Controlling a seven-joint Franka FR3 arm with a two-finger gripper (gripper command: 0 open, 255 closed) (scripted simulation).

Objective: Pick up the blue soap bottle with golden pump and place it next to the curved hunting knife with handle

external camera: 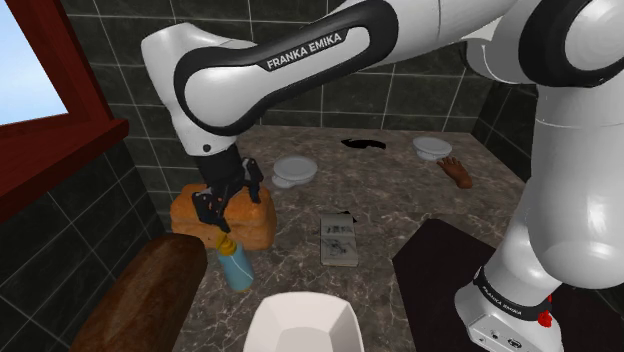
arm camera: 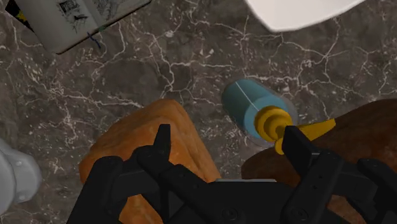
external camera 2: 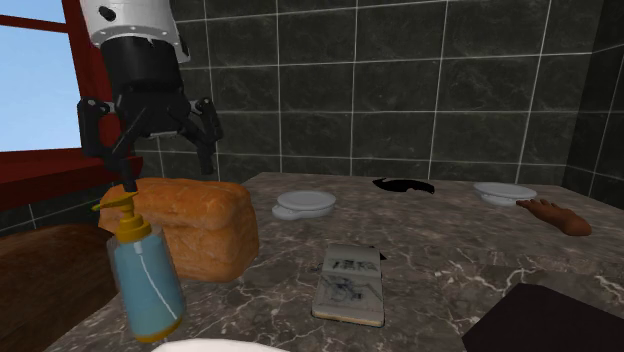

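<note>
The blue soap bottle (external camera: 237, 268) with a golden pump (external camera: 225, 241) stands upright on the dark marble counter, beside a bread loaf (external camera: 245, 219). My gripper (external camera: 221, 212) hangs open just above the pump, touching nothing. In the wrist view the bottle (arm camera: 249, 105) and its pump (arm camera: 275, 123) sit close to one finger (arm camera: 295, 147), the other finger (arm camera: 162, 144) being over the loaf (arm camera: 145, 141). From the second exterior view the gripper (external camera 2: 166, 168) hovers above the bottle (external camera 2: 146, 280). The black curved knife (external camera: 364, 143) lies far back by the tiled wall, also seen as knife (external camera 2: 404, 185).
A notebook (external camera: 338, 238) lies mid-counter. Two pale dishes (external camera: 295, 171) (external camera: 432, 148) and a brown hand-shaped object (external camera: 458, 170) sit toward the back. A white bowl (external camera: 301, 322) and a brown log-like object (external camera: 140, 295) lie near the bottle. Red window frame (external camera: 60, 140) at the shoulder view's left.
</note>
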